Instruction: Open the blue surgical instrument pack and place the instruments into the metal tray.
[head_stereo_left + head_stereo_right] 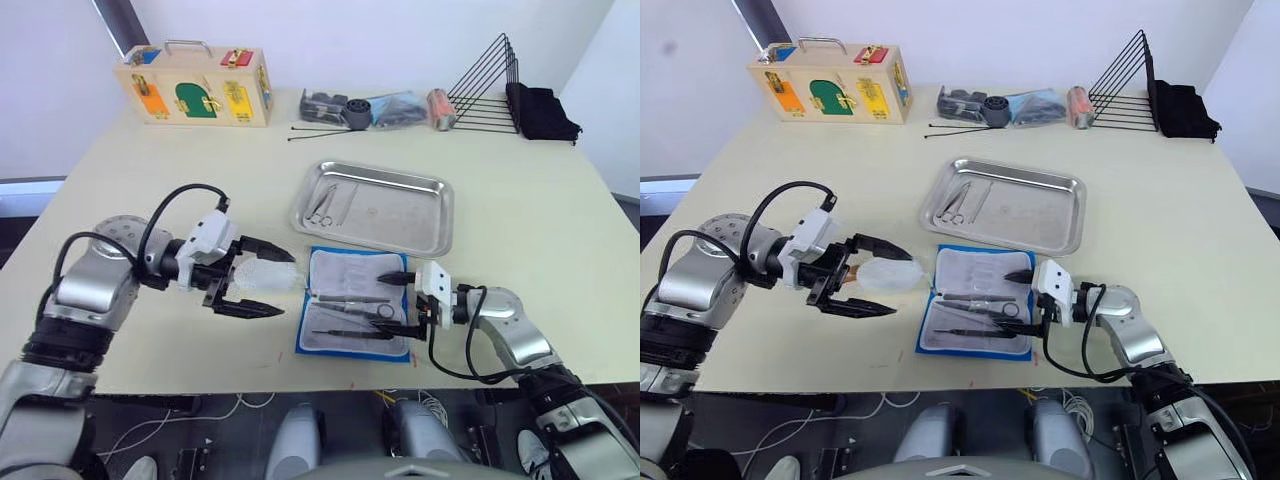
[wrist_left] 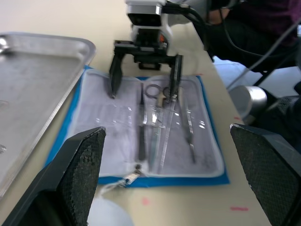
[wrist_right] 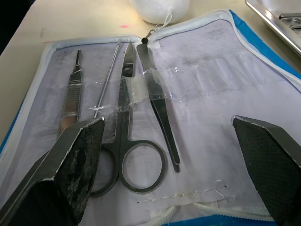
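Blue surgical instrument pack (image 1: 355, 315) lies open just before metal tray (image 1: 375, 207), instruments (image 3: 136, 117) still strapped inside – right gripper (image 1: 405, 303) over them, jaws apart, nothing held; left gripper (image 1: 262, 283) beside pack, also apart. Judgement: straddle ring-handled scissors, lift clear of strap. Tray mostly bare, near rim close

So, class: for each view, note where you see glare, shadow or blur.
Left eye view: the shiny rectangular steel tray reflects pale light. Right wrist view: the clear plastic strap over the silver ring-handled scissors glints, and that end effector's dark fingers look soft. Left wrist view: the opened blue pack's grey lining and the right end effector look blurred.
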